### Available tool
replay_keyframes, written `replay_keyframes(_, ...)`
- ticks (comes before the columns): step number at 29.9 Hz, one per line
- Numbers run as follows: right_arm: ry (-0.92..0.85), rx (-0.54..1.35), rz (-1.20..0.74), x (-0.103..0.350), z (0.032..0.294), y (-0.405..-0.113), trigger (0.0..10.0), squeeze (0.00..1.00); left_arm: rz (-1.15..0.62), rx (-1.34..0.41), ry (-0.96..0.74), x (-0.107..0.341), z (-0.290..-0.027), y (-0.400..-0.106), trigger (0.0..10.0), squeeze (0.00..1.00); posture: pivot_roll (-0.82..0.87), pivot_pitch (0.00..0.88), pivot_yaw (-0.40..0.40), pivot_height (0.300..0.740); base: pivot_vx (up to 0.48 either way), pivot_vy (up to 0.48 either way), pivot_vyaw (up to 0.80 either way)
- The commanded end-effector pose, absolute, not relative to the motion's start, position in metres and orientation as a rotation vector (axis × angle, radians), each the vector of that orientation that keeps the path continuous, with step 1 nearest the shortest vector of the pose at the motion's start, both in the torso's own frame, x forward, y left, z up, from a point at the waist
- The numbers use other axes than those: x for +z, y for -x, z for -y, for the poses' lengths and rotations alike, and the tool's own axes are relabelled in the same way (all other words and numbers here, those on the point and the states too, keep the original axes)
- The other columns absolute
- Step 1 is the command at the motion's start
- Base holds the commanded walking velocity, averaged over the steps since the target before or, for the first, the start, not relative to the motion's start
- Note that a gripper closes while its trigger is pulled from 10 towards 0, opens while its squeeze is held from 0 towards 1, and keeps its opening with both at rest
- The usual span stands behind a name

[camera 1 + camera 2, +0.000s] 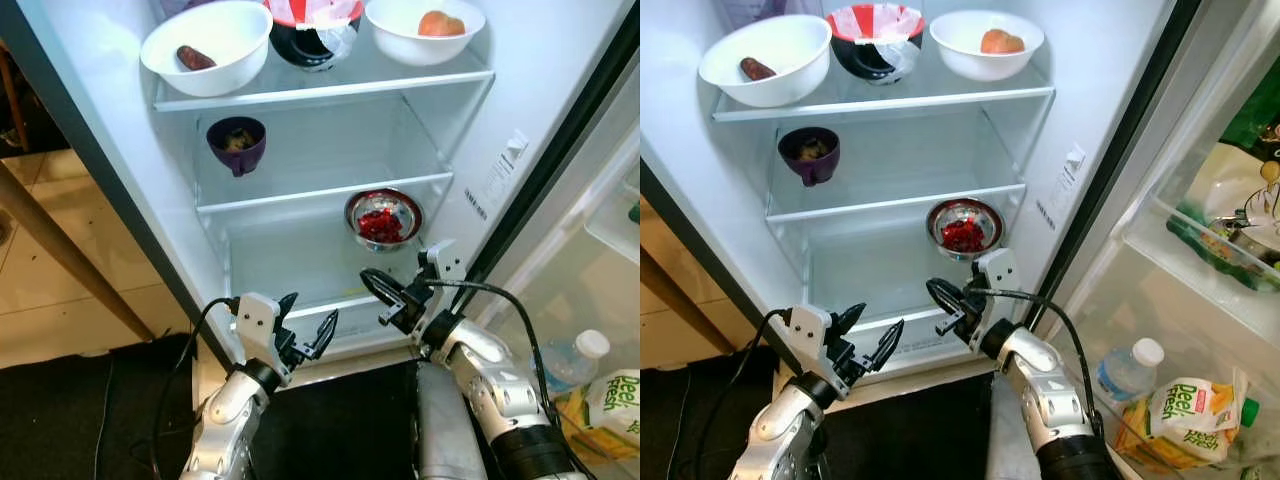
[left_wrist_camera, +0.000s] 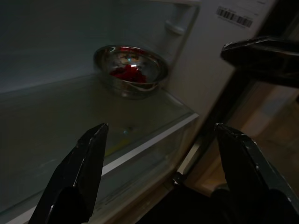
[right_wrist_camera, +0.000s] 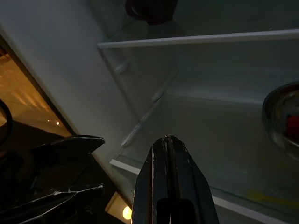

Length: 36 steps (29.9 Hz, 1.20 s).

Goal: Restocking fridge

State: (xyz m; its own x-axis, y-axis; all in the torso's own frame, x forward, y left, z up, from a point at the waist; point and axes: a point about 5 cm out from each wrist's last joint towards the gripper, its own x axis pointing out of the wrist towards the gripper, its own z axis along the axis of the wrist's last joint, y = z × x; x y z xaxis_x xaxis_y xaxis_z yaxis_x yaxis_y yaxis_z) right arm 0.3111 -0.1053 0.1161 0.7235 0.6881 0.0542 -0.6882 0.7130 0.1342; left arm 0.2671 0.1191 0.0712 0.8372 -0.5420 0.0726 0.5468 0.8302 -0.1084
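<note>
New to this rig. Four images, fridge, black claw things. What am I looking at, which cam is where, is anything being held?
It is a humanoid robot standing before an open fridge. The two wide pictures come from a stereo camera on its head, looking down. The two dark ones come from cameras on its wrists, looking along each gripper's black fingers.

The left gripper is open, and the right gripper is shut; both are at the front of the lowest glass shelf and hold nothing.

Top shelf: a white bowl with a dark brown item, a covered black bowl, and a second white bowl with an orange item. Middle shelf: a purple cup. Lowest shelf: a steel bowl of red food.

In the door: a water bottle and a juice carton.
</note>
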Motion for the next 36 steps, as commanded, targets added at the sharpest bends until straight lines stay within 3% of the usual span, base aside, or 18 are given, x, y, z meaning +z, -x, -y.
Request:
replay_keyframes(1,-0.156,0.749,-0.061,0.098,0.110,-0.306,10.0,0.00,-0.044,-0.593,0.123,0.056,-0.118,-0.261,10.0,0.00,-0.07,0.145,-0.016,0.540,0.000,0.000,0.00)
replay_keyframes(36,-0.207,0.636,-0.230,0.038,0.135,-0.288,10.0,0.00,-0.252,-0.738,0.061,0.020,-0.109,-0.237,10.0,0.00,-0.07,0.143,-0.001,0.680,0.000,0.000,0.00)
